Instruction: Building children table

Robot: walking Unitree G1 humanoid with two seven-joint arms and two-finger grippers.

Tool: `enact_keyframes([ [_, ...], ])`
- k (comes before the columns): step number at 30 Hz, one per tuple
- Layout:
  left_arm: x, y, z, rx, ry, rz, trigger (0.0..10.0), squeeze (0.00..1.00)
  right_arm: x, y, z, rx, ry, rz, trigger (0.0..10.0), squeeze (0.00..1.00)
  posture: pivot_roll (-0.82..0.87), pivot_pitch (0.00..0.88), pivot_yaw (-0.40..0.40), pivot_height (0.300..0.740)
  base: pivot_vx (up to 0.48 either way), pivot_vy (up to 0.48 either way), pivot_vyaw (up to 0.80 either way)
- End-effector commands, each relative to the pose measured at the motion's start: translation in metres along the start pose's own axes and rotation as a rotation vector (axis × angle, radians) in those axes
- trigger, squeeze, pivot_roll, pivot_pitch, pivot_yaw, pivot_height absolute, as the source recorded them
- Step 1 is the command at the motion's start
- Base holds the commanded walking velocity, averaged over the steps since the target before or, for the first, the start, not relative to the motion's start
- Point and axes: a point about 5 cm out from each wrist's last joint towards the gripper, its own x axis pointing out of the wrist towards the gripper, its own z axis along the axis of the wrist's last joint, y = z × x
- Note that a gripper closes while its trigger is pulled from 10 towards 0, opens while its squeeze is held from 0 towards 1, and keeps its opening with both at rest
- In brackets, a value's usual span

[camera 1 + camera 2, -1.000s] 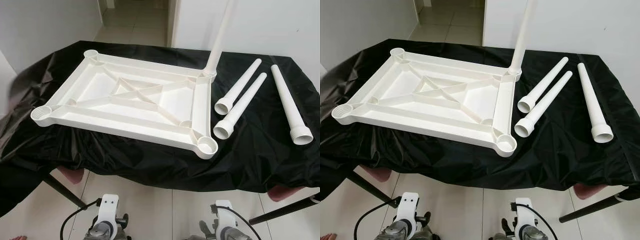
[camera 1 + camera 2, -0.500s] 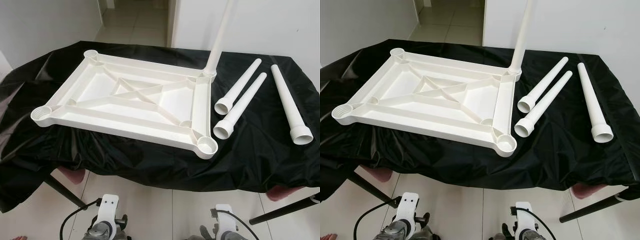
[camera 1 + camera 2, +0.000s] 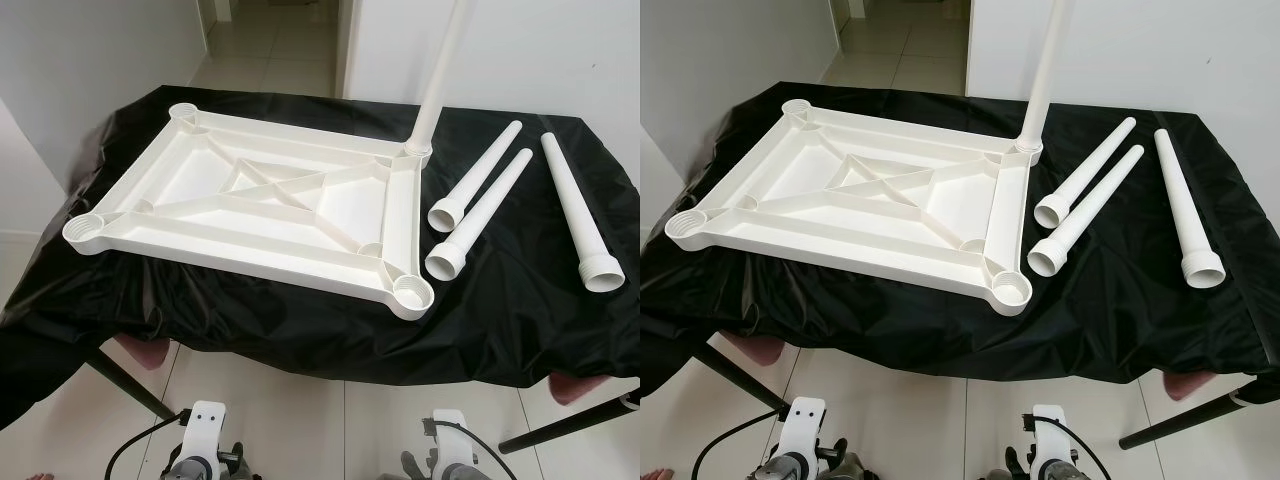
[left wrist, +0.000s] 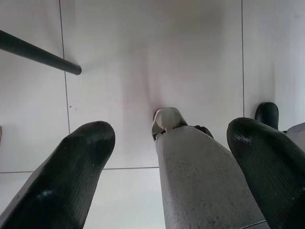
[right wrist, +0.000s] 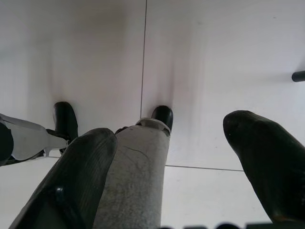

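A white plastic tabletop (image 3: 250, 205) lies upside down on a black cloth (image 3: 500, 310) covering a table. One white leg (image 3: 437, 80) stands upright in its far right corner socket. The near right socket (image 3: 411, 292), near left socket (image 3: 84, 229) and far left socket (image 3: 184, 111) hold nothing. Three loose legs (image 3: 478, 175), (image 3: 482, 212), (image 3: 570, 210) lie on the cloth to the right of the tabletop. Both arms hang low in front of the table. My left gripper (image 4: 171, 136) and right gripper (image 5: 169, 133) are open over the floor, holding nothing.
Black support legs (image 3: 125, 380) (image 3: 570, 425) slant out under the table's front, with pink objects (image 3: 145, 350) beneath the cloth. White walls close in at left and behind right, with a tiled passage (image 3: 270, 40) beyond. Pale floor tiles (image 3: 330, 430) lie before the table.
The camera has shifted a little and my wrists sit lower in the picture. The cloth's hanging left edge has changed shape. The tabletop and legs have not moved.
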Motion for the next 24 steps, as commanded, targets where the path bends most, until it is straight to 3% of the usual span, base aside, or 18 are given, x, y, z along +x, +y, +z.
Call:
enact_keyframes([
  [1,-0.0013,0.0027,-0.0057,0.015,0.024,0.037,10.0,0.00,0.0001,0.0031,-0.0024,0.018,0.014,0.008,10.0,0.00,0.00,0.000,0.027,0.740,0.000,0.000,0.00],
  [24,-0.0017,0.0001,-0.0078,0.032,0.026,0.028,10.0,0.00,-0.0008,-0.0052,-0.0031,-0.024,0.036,0.001,10.0,0.00,0.01,0.000,0.011,0.740,0.000,0.000,0.00],
])
